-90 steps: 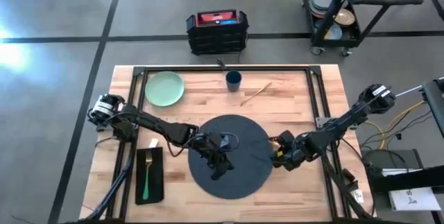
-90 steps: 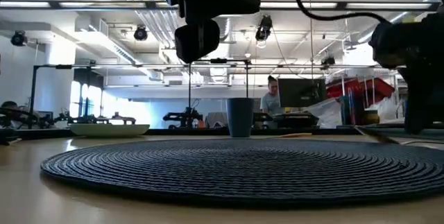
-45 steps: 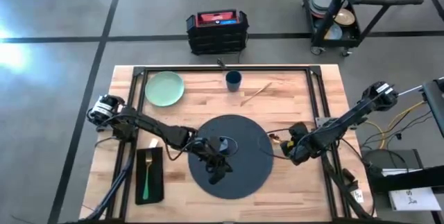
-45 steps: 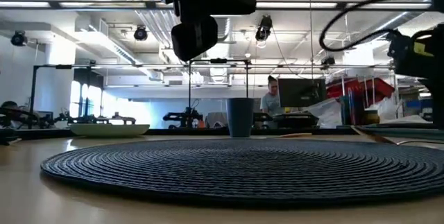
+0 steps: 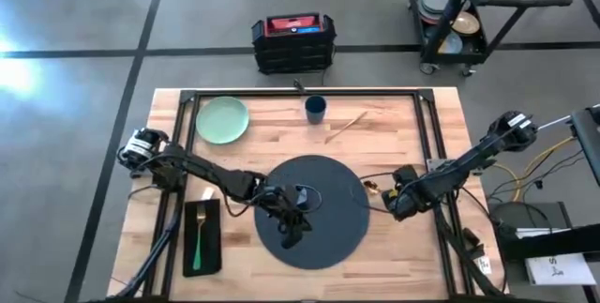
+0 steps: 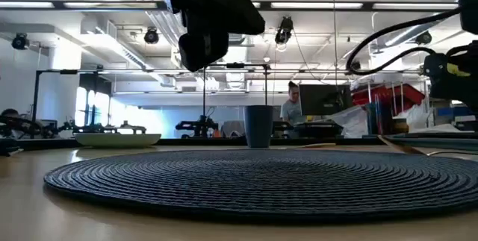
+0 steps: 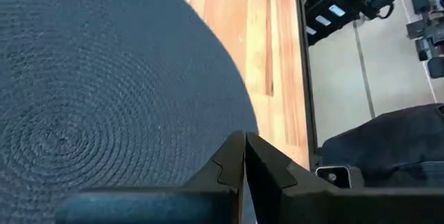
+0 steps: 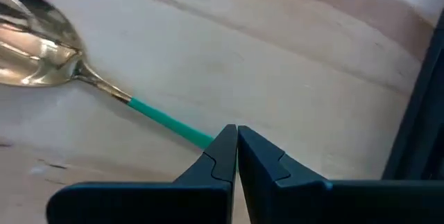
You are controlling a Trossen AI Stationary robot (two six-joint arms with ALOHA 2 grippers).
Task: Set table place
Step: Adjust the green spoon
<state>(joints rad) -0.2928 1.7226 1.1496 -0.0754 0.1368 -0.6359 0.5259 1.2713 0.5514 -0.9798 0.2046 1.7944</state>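
High view: the right gripper [image 5: 386,196] has pulled back off the placemat [image 5: 328,233] to the bare table [image 5: 394,125] just right of it, fingers pressed together over a spoon [image 8: 41,54]. The left gripper [image 5: 292,235] hovers mid-mat, closed and empty. The plate [image 5: 222,119] remains upper left, unplaced.

Bright ceiling striplights, floor glare at left; right wrist view perhaps slightly soft.
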